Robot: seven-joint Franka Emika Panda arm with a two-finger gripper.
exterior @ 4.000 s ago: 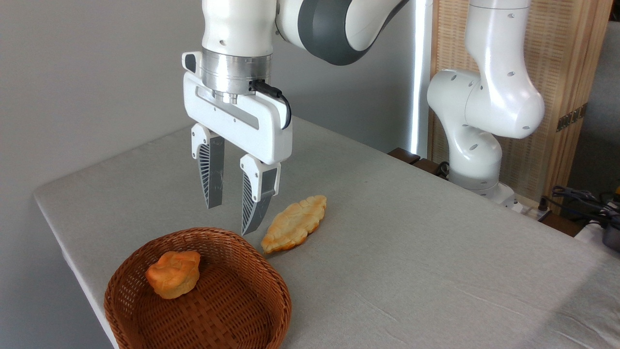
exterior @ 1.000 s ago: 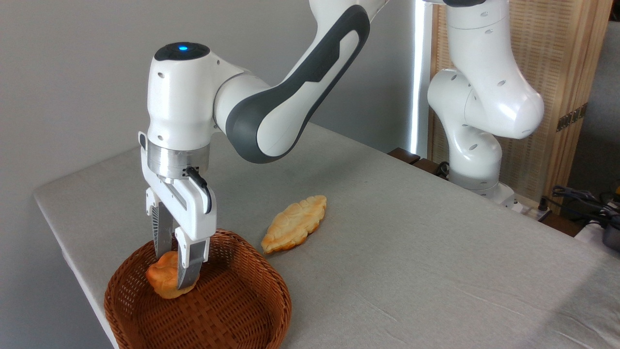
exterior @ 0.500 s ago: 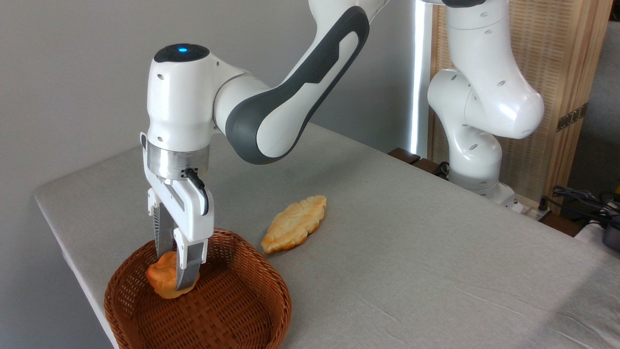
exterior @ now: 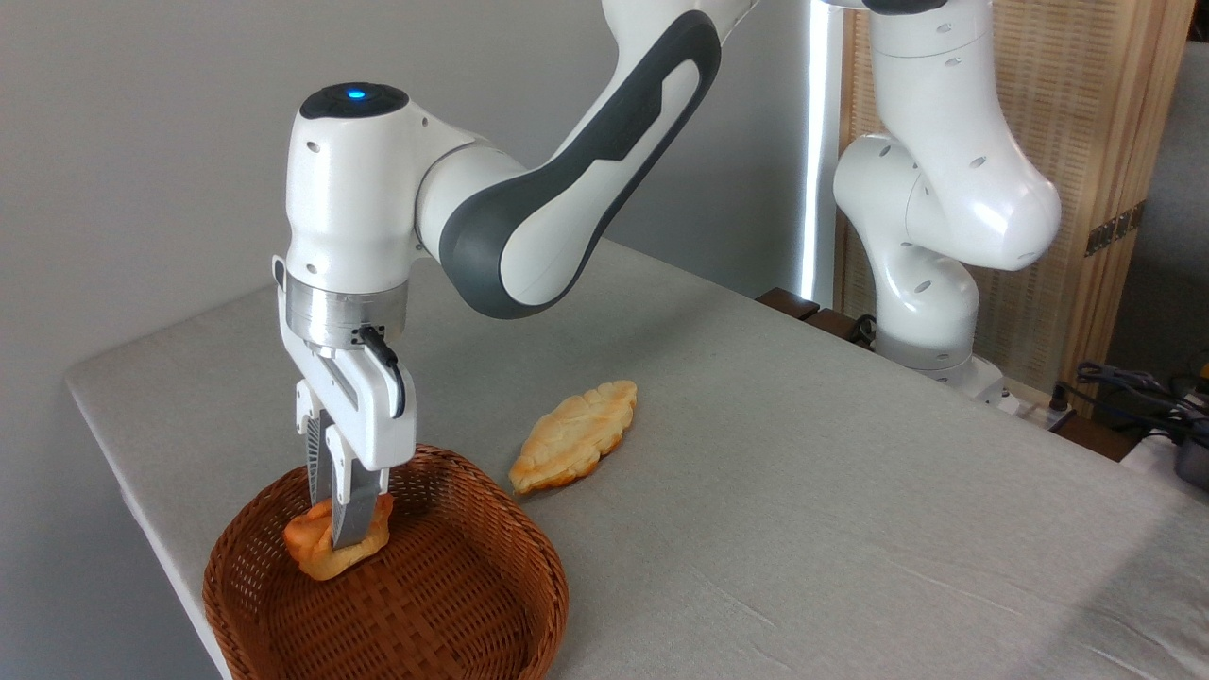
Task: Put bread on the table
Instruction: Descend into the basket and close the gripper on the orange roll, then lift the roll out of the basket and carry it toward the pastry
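Note:
The bread (exterior: 319, 552), a small orange-golden bun, lies inside the brown wicker basket (exterior: 453, 604) at the lower left. My gripper (exterior: 338, 531) points straight down into the basket with its ribbed fingers (exterior: 354, 510) pinched on the bun's middle. The bun is squeezed between them and still seems to touch the basket floor. The table (exterior: 803, 491), covered in light grey cloth, stretches out to the right of the basket.
A flat pale-yellow leaf-shaped pastry (exterior: 573, 435) lies on the cloth just right of the basket. The arm's white base (exterior: 930, 293) stands at the table's back right, with cables (exterior: 1133, 387) beyond it. The table's left edge runs just left of the basket.
The gripper came down from above the table into the basket. Over the last second its fingers closed tighter on the bun and it stayed low.

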